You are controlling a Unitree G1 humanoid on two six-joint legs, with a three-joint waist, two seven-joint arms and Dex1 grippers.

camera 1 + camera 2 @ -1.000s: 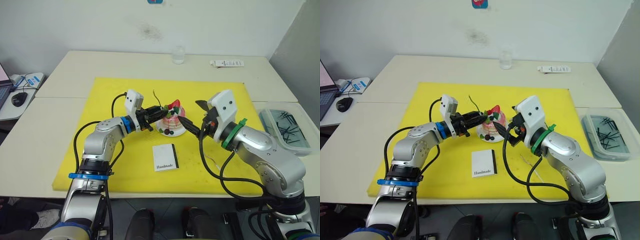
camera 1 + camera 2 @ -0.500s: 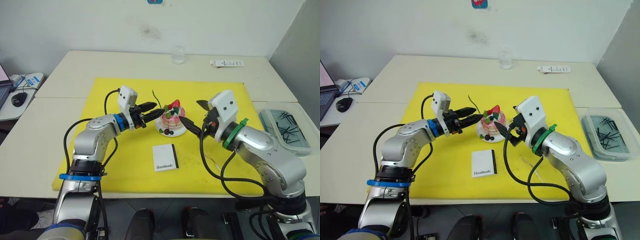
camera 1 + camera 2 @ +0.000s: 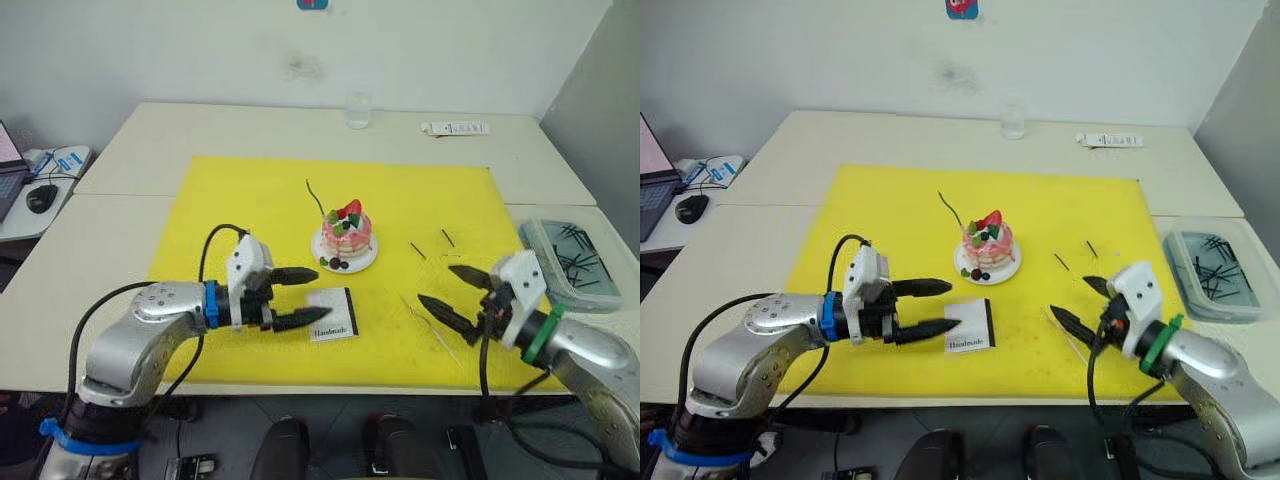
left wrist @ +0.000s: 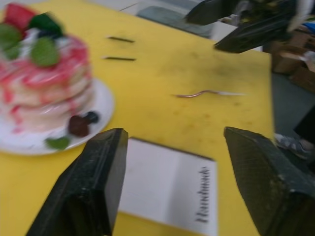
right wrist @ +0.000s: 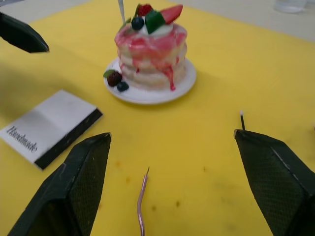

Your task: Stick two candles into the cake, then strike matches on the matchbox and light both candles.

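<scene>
both claws withdrawn from cake [image 3: 346, 234], wide open, empty

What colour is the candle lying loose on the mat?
Pinkish, with a pale tip: the candle shows best in the right wrist view.

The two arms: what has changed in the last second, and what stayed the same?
Both arms drew back from the cake toward the robot. The left pincer, open, now hovers beside the matchbox; the right pincer, open, hovers near the loose candle. Cake, planted candle and matchbox stayed put.
</scene>
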